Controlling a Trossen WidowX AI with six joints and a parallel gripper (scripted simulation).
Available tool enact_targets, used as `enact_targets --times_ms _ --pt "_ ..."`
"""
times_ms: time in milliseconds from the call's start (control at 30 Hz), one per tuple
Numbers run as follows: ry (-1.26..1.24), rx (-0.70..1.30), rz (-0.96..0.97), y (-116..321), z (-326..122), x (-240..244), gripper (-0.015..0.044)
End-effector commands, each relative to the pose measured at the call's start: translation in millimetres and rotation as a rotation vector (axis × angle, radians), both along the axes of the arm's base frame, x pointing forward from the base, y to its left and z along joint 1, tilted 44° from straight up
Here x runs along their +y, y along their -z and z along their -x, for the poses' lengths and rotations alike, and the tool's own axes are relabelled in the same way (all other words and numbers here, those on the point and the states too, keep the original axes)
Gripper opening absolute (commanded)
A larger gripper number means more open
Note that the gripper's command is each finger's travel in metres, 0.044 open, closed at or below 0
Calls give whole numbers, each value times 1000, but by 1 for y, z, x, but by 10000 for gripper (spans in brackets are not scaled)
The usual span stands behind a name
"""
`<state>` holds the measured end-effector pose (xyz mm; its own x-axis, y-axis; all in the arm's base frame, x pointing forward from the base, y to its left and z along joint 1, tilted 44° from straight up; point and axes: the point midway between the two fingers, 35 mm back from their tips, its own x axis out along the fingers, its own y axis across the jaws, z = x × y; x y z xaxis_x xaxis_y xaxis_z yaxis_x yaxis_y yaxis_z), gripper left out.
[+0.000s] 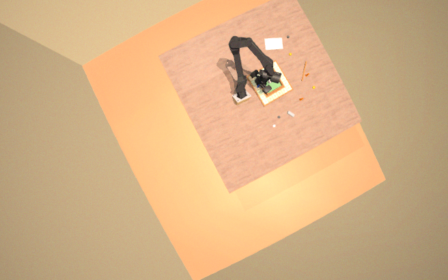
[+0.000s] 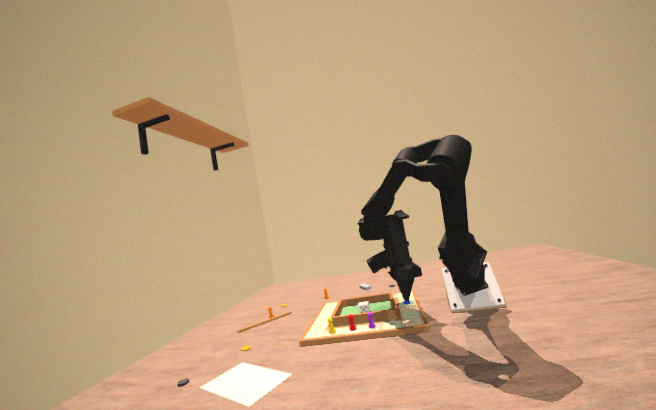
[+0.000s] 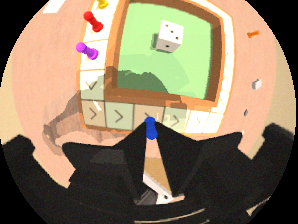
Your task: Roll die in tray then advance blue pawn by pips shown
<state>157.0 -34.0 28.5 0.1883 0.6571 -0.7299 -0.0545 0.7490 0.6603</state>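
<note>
My gripper is shut on the blue pawn. It holds the pawn low over the arrowed row of the board, over the third square from the corner in the wrist view. Whether its base touches is hidden. The white die lies in the green-floored tray, several pips on top. Purple, red and yellow pawns stand along the adjoining side.
White paper lies beyond the board. An orange stick, orange pieces, yellow and dark discs and a pale block lie around it. The tray's raised walls are close to the fingers.
</note>
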Motion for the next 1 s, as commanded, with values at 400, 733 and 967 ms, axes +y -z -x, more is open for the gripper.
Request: enact_targets --times_ms 400,733,967 --pt "-1 -1 0 8 -2 8 131" --pt "0 8 -8 -26 7 -24 394" --pt "28 34 -13 -37 7 -41 440"
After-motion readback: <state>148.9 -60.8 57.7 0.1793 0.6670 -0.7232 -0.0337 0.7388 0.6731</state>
